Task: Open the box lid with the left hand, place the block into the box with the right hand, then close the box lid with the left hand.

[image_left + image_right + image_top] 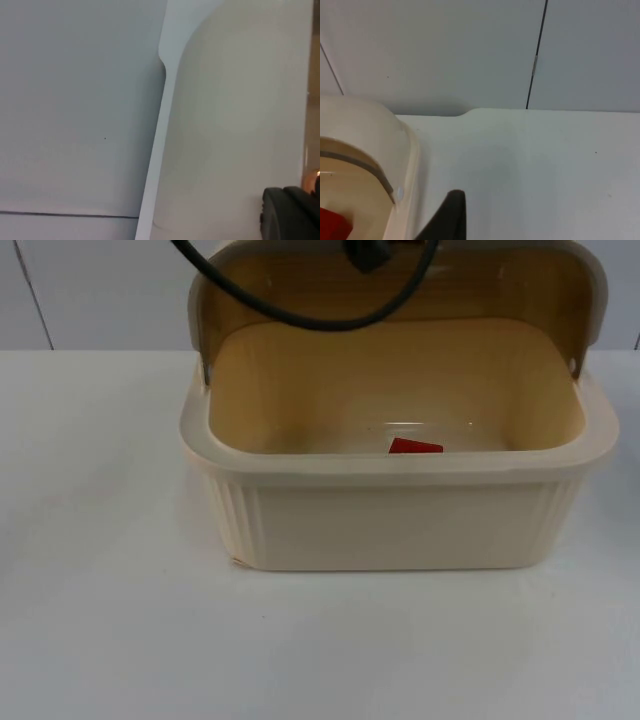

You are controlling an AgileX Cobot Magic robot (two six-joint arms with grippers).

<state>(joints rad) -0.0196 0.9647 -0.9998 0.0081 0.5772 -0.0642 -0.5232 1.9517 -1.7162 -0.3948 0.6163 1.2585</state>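
A cream plastic box (400, 530) stands in the middle of the table. Its lid (400, 290) is raised upright at the back. A red block (414, 447) lies on the box floor close to the front wall. A black part of my left gripper (372, 254) sits at the lid's top edge. In the left wrist view the left gripper (290, 212) is right against the lid's pale outer surface (235, 125). My right gripper (447, 215) hovers over bare table beside the box's right corner (405, 165), with the red block (332, 225) showing inside the box.
The white table top (100, 620) spreads around the box on all sides. The grey partition wall (470, 50) closes it off at the back, just behind the lid.
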